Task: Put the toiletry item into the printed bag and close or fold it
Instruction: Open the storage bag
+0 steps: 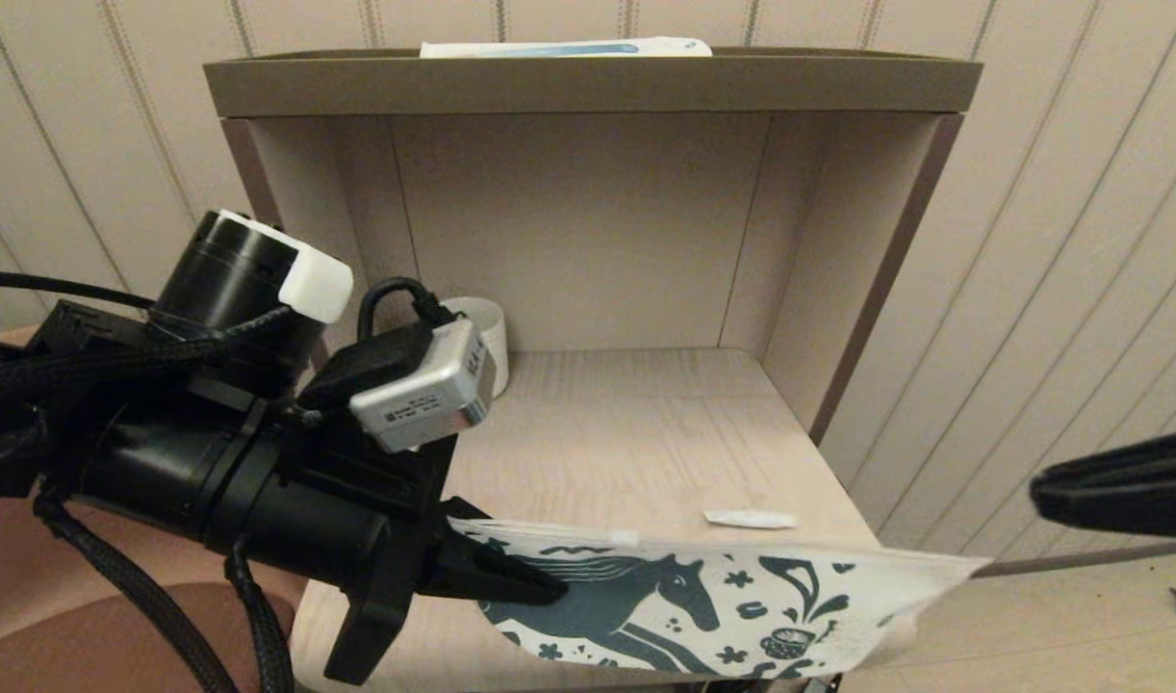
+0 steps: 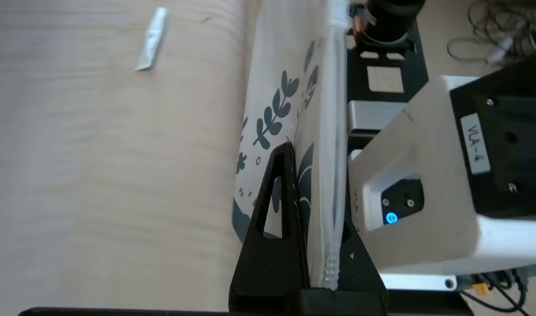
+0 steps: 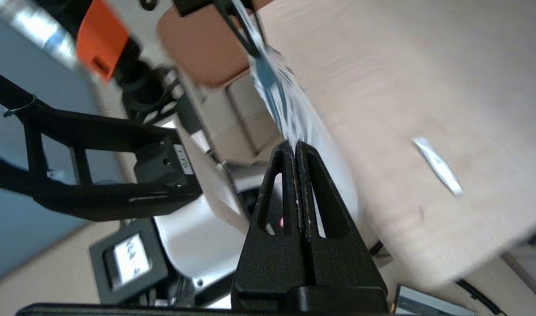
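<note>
Head view: the left hand (image 1: pixel 511 582), lower left of the frame, is clamped on the left edge of the printed bag (image 1: pixel 742 606), which hangs lifted along the front of the worktop (image 1: pixel 626 423) in the lower centre. The small white tube (image 1: pixel 752 519) lies flat on the worktop just behind the bag's top edge, right of centre, and is not yet inside. The right hand (image 1: pixel 1040 496) enters at the right edge, closed and apparently empty, clear of the bag's right corner. A cream mug (image 1: pixel 487 332) stands at the back left of the alcove, partly hidden by the left wrist camera. A long white-and-blue box (image 1: pixel 564 47) lies on the top shelf (image 1: pixel 588 85).

Left wrist view: the left fingers (image 2: pixel 279 206) pinch the bag (image 2: pixel 290 87) near its sealed seam. The tube (image 2: pixel 151 39) lies well apart at upper left.

Right wrist view: the right fingers (image 3: pixel 290 193) are pressed together on nothing. The bag (image 3: pixel 285 109) runs up from just beyond their tips, whether touching I cannot tell. The tube (image 3: pixel 439 166) lies at right.

Assessment: the bag's mouth looks shut. The right hand should open, then take the tube by its middle. The left grip should keep the bag steady and its opening reachable. The mug is well clear. The alcove walls limit the approach.
</note>
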You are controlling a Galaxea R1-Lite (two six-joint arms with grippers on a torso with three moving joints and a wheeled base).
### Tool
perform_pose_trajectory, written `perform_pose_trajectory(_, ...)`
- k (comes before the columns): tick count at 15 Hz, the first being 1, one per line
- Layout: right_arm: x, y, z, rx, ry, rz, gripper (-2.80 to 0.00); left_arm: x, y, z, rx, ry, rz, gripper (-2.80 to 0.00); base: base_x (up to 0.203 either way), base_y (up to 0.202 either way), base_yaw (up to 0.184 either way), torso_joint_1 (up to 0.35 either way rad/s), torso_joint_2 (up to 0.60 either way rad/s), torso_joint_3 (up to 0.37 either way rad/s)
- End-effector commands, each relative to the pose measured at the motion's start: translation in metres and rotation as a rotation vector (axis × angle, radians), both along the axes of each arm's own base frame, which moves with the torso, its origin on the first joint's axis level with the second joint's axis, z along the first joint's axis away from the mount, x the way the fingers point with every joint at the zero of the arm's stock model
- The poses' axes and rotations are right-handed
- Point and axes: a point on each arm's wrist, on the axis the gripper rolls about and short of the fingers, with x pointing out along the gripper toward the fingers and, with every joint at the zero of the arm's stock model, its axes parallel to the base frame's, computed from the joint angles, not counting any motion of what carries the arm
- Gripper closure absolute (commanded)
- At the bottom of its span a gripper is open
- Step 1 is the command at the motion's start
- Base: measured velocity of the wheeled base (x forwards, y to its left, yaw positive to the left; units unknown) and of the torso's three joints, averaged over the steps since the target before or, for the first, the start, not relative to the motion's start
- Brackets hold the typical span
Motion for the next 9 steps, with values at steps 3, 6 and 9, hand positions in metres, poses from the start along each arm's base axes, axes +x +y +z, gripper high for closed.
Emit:
perform_pose_trajectory(3, 0.039, 0.04, -0.012, -0.113, 0.007, 0.126, 0.0, -0.005, -0.025, -0.009, 0.055, -0.006, -0.045, 0.0, 0.0, 0.0, 0.0, 0.0, 0.0, 0.0)
perform_pose_trajectory(6, 0.04, 0.043, -0.013, -0.121, -0.057, 0.237, 0.0, -0.012, -0.032, -0.01, 0.066, -0.016, -0.067, 0.0, 0.0, 0.0, 0.0, 0.0, 0.0, 0.0)
perform_pose_trajectory(9, 0.038, 0.043, -0.026, -0.167, -0.062, 0.298, -2.8, -0.012, -0.033, -0.005, 0.05, -0.039, -0.076, 0.0, 0.0, 0.0, 0.0, 0.0, 0.0, 0.0)
